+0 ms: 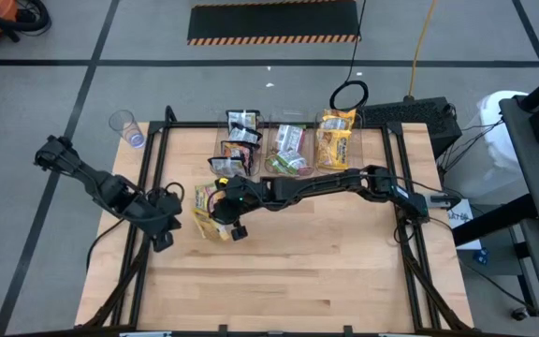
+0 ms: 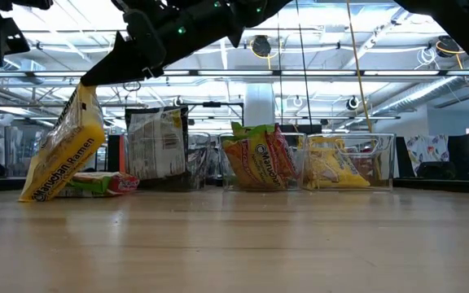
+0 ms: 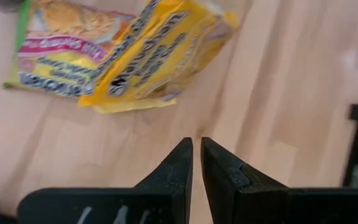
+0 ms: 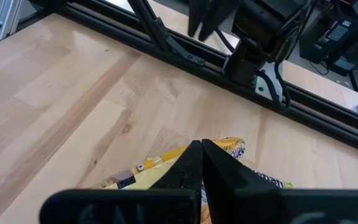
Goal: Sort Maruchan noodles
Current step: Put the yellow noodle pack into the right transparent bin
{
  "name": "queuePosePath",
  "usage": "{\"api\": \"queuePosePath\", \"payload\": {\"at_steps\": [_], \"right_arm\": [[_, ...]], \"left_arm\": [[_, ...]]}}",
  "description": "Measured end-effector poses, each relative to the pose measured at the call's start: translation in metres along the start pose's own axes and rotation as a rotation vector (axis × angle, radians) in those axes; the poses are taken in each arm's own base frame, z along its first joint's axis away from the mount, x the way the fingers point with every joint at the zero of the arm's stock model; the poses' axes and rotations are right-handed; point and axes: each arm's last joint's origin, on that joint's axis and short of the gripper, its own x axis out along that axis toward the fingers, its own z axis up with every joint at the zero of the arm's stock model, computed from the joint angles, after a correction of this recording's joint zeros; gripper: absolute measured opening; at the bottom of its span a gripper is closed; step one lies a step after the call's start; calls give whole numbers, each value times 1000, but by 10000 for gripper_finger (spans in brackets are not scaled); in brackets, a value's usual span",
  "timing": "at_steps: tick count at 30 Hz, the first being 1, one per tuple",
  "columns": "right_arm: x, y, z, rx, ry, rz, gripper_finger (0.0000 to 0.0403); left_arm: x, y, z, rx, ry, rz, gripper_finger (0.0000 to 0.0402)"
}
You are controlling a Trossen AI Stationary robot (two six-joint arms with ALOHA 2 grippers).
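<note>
While the yellow packet (image 2: 63, 155) is pinched at its top edge by the right gripper (image 1: 225, 208), it hangs tilted, long axis near upright, lower corner at or just above the table (image 1: 298, 271); contact cannot be told. Right fingers are clenched on the wrapper. A green-edged packet (image 2: 96, 184) lies flat just beside it, partly underneath in the left wrist view. Left gripper (image 1: 162, 239) is moving near the left table edge, fingers nearly together, nothing held. The remaining packets are stood in three clear bins (image 1: 288, 150) along the far edge: dark ones (image 1: 241, 126) on the left, green-edged ones in the middle, yellow ones (image 1: 335, 139) on the right. The yellow bin is judged the likely target, so the held packet lies well apart from it, to the left and in front. Right arm is nearer. Open board is available in front; bin rims must be cleared on approach.
</note>
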Motion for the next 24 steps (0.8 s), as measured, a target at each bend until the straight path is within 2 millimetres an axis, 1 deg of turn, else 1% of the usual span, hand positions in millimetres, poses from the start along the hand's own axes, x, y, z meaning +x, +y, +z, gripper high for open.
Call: {"api": "queuePosePath", "payload": {"at_steps": [4,10,13,19,24], "right_arm": [[0,0,0,0,0,0,0],[0,0,0,-16,-3,-1,0],[-3,0,3,-21,-2,0,0],[-19,-3,16,-49,-13,-7,0],[-29,-4,21,-69,8,-4,0]], "left_arm": [[6,0,-1,4,41,65,38],[13,-5,2,34,55,80,38],[16,-7,3,32,65,92,38],[20,-9,3,37,77,106,37],[20,-9,3,38,77,106,37]]}}
